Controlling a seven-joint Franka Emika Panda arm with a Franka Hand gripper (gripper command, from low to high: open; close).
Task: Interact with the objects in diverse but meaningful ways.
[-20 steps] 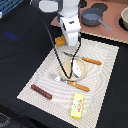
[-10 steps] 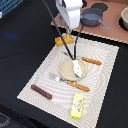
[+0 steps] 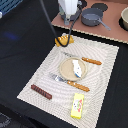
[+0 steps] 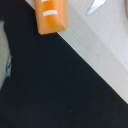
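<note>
The orange scored bread loaf (image 3: 64,40) lies at the far left corner of the ribbed cream placemat (image 3: 105,75), partly over the mat's edge onto the dark desk (image 3: 20,45). In the wrist view the loaf (image 4: 51,15) is a smooth, rounded orange block with pale slashes, right at the mat's woven border. The claw (image 3: 66,26) hangs well above it, under the white arm; it is wide open, and no grasp on the loaf is visible.

The white-grey fish shape (image 3: 76,68) rests on a round tan plate (image 3: 65,71) in the middle of the mat. An orange-handled knife (image 3: 86,60) lies just beyond the plate and an orange-handled fork (image 3: 71,82) just on its near side. The dark brown sausage (image 3: 41,91), long and ridged, sits near the mat's near left edge, with bare mat around it. The yellow printed carton (image 3: 76,105), a flat box, lies at the near edge, well apart from the sausage.

Far off, on a reddish-brown board (image 3: 112,30), stands a grey pot (image 3: 92,17) with a straight handle. Left of the mat the black desk is wide and unobstructed.
</note>
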